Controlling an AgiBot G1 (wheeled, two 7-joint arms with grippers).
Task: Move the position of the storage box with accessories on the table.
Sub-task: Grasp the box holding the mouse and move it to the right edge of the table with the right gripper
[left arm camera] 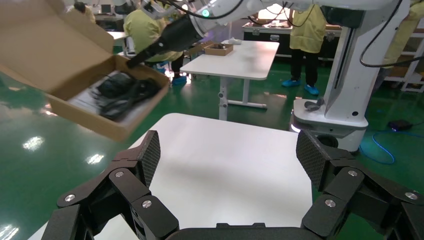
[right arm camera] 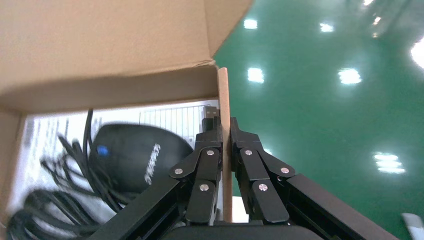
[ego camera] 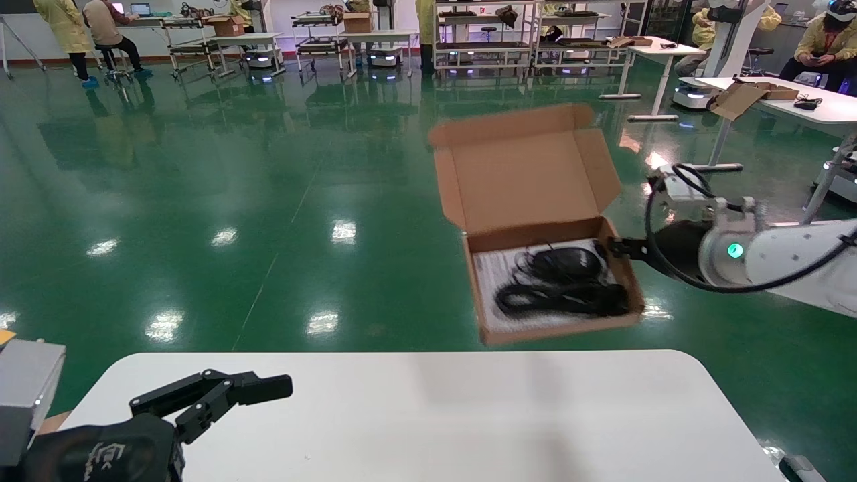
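Note:
The brown cardboard storage box hangs in the air beyond the far edge of the white table, lid open and upright. Inside lie a black mouse with coiled cable on a white printed sheet. My right gripper is shut on the box's right side wall, one finger inside and one outside; the mouse shows beside it. My left gripper is open and empty high over the table's near left, its pads wide apart. The box also shows in the left wrist view.
Green glossy floor lies beyond the table. Other white tables with cardboard boxes stand at the far right, racks and people in yellow at the back. A white robot base stands past the table's right end.

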